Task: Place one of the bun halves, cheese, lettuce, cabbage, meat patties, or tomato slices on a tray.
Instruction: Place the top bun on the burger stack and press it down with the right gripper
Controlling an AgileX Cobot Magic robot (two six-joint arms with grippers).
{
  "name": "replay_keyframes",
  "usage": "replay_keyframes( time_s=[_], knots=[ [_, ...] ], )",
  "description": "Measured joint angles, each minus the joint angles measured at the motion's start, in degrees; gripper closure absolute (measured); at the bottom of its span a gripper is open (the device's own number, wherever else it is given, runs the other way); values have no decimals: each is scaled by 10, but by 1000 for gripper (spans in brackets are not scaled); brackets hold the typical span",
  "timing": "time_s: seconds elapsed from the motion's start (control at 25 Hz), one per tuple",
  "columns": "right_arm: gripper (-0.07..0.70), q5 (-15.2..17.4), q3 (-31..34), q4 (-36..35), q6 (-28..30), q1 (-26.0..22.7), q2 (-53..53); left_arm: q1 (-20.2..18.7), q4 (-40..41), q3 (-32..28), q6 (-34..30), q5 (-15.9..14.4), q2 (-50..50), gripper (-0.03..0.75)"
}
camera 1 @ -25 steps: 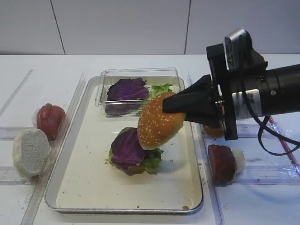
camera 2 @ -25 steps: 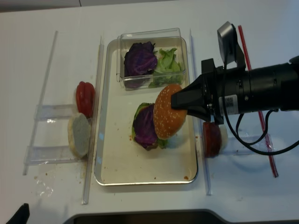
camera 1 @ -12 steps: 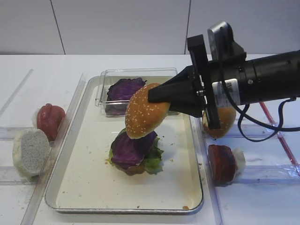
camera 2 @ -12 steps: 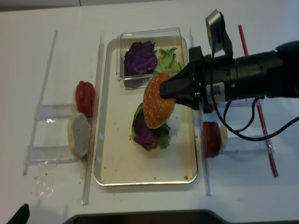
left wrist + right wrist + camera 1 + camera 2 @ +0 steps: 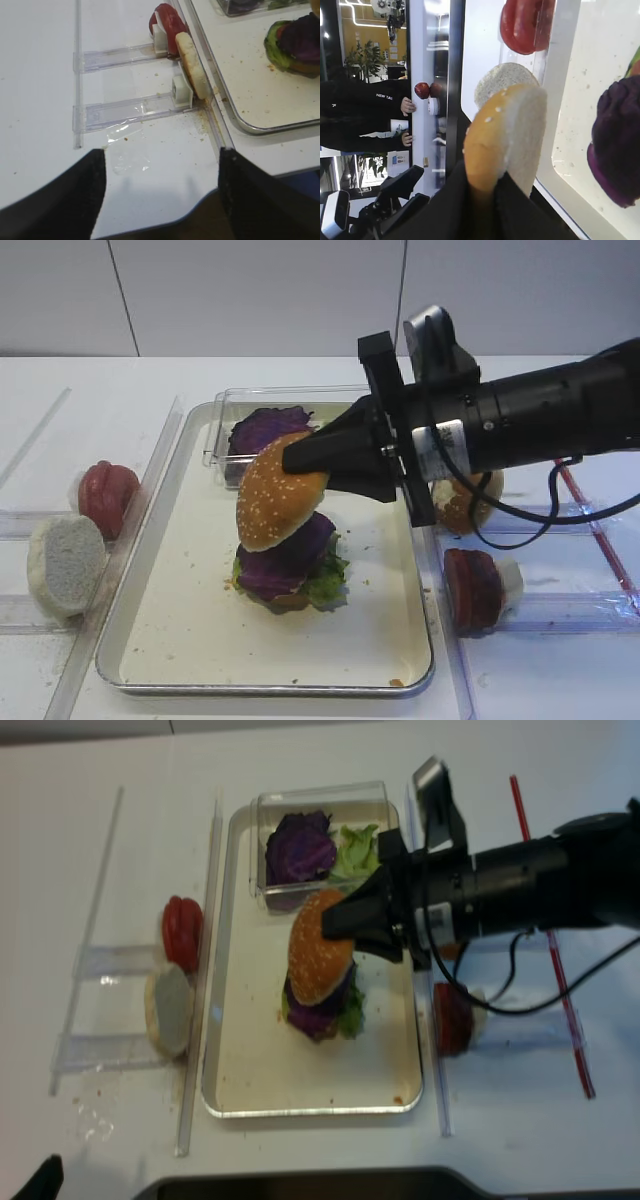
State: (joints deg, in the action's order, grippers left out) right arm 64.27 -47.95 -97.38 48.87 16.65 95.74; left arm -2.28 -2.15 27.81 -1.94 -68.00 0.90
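The golden-brown sesame-speckled bun top [image 5: 272, 502] is clamped at its edge between the black fingers of the right gripper [image 5: 318, 453], tilted with its dome facing left and its pale cut face [image 5: 525, 137] turned toward the stack beneath. It hangs over the middle of the large cream-white tray with the silvery rim [image 5: 190, 640], just above a small stack on the tray: a dark purple crinkled cabbage leaf [image 5: 290, 560] lying on ruffled light-green lettuce [image 5: 325, 583]. Whether the bun's lower edge touches the cabbage cannot be told.

At the tray's far end stands a small clear plastic box [image 5: 232, 400] holding more purple cabbage and green leaves. Left of the tray, in clear plastic racks [image 5: 120, 112], stand a red tomato slice [image 5: 105, 495] and a pale grey-white round bun half [image 5: 65, 562]. Right of the tray, another rack holds a dark red-brown patty [image 5: 472, 587] and a smooth brown bun half [image 5: 462, 505], partly hidden behind the arm.

The left gripper's dark fingers [image 5: 65, 200] stand well apart, over the white table [image 5: 35, 100] near the left racks, holding nothing.
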Motion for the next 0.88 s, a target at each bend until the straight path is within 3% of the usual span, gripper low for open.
replay_keyframes(
  time_s=[0.28,0.88],
  knots=[
    [509,-19,-7,-1,7,4,18,0,0,0,0,0,0,276],
    [509,-23,-10,-3,24,5,63,0,0,0,0,0,0,276]
  ],
)
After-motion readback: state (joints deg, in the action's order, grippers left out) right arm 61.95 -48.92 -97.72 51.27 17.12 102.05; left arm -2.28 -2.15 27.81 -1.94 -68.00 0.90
